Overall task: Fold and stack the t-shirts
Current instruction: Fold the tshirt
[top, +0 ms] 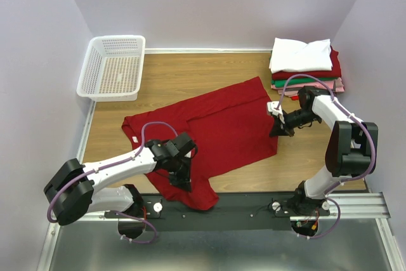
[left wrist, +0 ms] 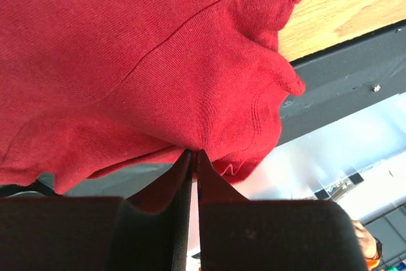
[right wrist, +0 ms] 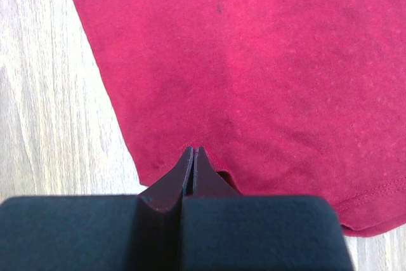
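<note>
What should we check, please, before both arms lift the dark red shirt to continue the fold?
1. Left hand shut on the dark red shirt near its sleeve: ok.
2. Right hand shut on the shirt's hem edge: ok.
3. Shirt lying flat: not ok, it wrinkles near the left hand.
4. Bare table beyond the shirt: ok.
5. Folded stack tidy, white shirt on top: ok.
6. Grip depth: cannot tell.

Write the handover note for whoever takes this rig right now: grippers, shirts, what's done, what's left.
Left gripper: shut on the dark red t-shirt at its near sleeve.
Right gripper: shut on the same shirt's hem, at its right edge.
The shirt lies partly folded on the table.
Done: a stack of folded shirts, white on top, sits at the far right corner.
Left: finish folding the red shirt and add it to the stack.
</note>
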You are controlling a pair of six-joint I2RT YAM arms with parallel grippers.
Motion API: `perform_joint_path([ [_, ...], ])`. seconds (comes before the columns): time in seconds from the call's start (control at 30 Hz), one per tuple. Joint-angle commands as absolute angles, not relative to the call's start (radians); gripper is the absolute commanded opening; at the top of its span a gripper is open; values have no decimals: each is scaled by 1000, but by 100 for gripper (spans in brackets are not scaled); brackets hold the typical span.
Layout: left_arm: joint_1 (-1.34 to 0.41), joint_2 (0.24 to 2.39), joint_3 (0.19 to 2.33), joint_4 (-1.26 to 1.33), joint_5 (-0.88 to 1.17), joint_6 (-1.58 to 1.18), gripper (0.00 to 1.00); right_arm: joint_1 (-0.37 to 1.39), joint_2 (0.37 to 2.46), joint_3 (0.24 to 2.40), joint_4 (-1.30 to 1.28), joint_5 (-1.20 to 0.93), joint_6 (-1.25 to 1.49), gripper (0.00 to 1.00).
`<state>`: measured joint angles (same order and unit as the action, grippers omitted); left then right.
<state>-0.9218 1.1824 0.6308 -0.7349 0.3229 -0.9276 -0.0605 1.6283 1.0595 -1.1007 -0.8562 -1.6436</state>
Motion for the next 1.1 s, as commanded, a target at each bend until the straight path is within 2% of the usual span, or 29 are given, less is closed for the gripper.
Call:
perform_joint_path([
  [0.0,-916,1186,626,-736,373,-904,13,-58,1615,1045,-1098,-899,-1666,0],
  [0.17,-916,1187,623,-749,390,-894,13,-58,1614,1042,-1098,-900,-1669,0],
  [0.37,-916,1180,618,-750,410,-890,19,-58,1611,1039,-1098,-905,-1675,1],
  [1.07,-916,1151,617,-735,451,-885,18,-63,1608,1029,-1098,-899,-1684,0],
])
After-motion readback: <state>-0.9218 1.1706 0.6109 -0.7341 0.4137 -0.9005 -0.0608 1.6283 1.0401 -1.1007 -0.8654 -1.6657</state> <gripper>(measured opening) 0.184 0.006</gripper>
